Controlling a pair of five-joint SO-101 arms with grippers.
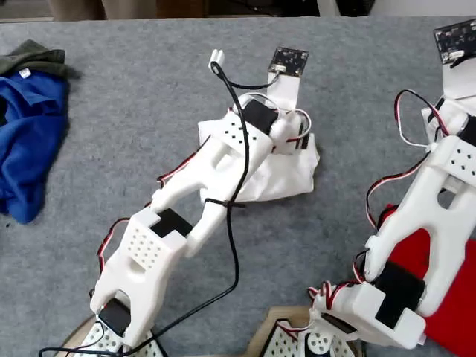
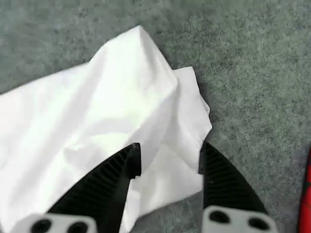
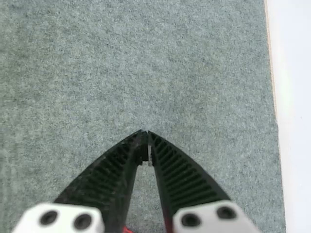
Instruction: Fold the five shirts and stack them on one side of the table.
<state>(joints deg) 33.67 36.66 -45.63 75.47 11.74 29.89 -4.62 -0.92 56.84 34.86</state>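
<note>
The white shirt [image 1: 290, 178] lies crumpled in the middle of the table [image 1: 149, 111]; the left gripper [image 2: 170, 158] stands apart over its fold; the right gripper [image 3: 146, 138] is closed, empty; the blue shirt [image 1: 30, 134] and the red shirt [image 1: 446, 297] wait at the edges; I think most work remains.

I work over a worktop [image 1: 134, 97] covered in grey, felt-like cloth (a white surface [image 3: 294, 97] borders one edge of it); brown shapes [image 1: 126, 7] stand beyond its far edge.
</note>
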